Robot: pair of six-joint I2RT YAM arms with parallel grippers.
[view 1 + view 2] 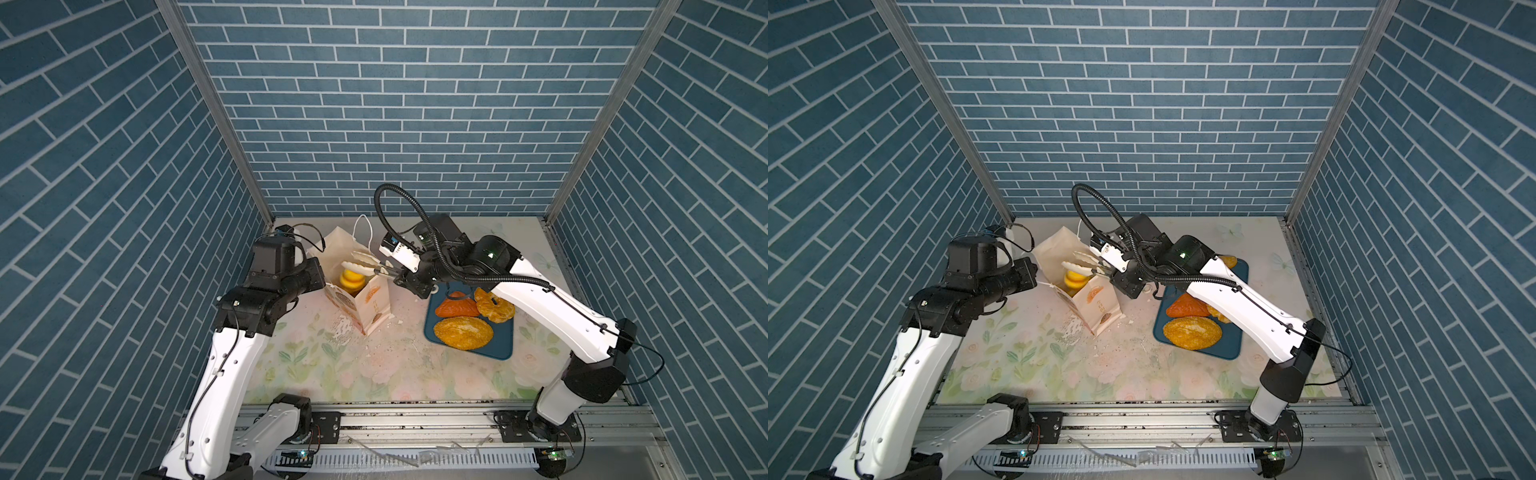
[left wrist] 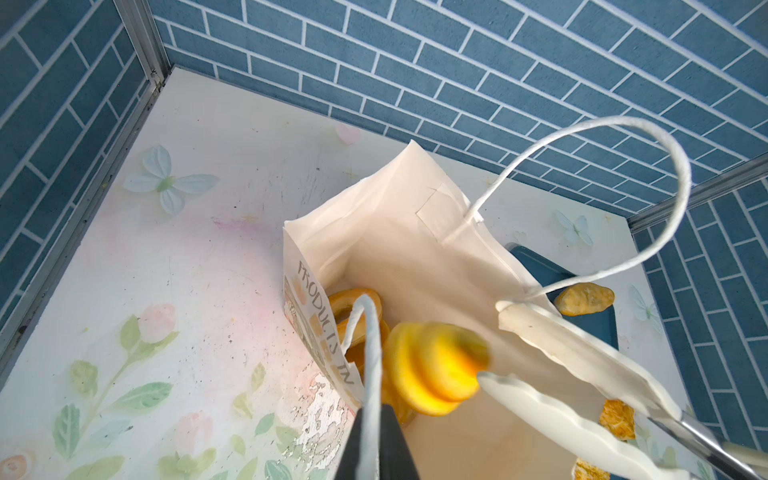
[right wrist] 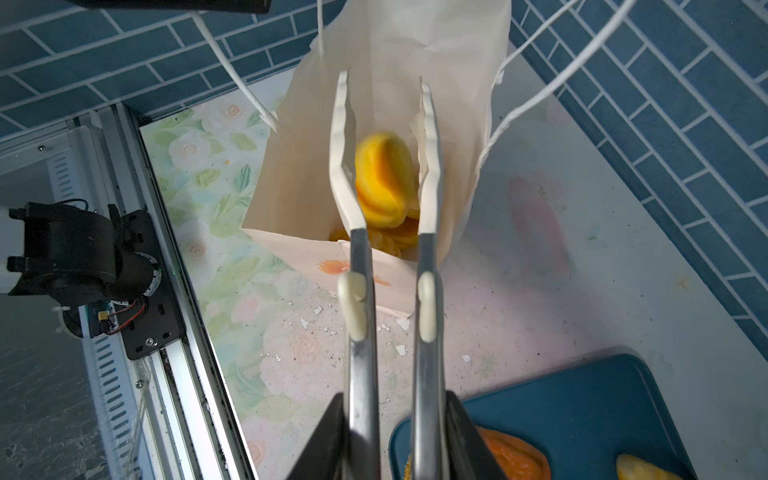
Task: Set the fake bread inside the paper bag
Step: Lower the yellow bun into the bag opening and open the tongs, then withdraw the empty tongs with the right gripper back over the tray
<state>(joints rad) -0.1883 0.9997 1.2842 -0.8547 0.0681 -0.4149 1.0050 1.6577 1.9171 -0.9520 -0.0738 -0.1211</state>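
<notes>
Starting at the left, you have the left gripper (image 2: 376, 444) pinched together on one white cord handle (image 2: 370, 353) of the paper bag (image 1: 376, 301). The bag stands open towards the back of the worktop (image 1: 374, 374), left of its middle. Low inside it you can see a ring (image 2: 353, 303) and more golden pieces. A yellow ridged bun (image 3: 384, 178), blurred, is in the bag's mouth between the parted white tips of the tongs (image 3: 428, 166); you cannot tell whether they touch it. Your right gripper (image 3: 392, 440) is clamped on the tongs' metal arms. Further right, near the worktop's right edge, the dark blue tray (image 1: 500, 343) carries the reddish triangle (image 1: 455, 308), a golden ring-shaped bread and the seeded oval loaf (image 1: 463, 332).
</notes>
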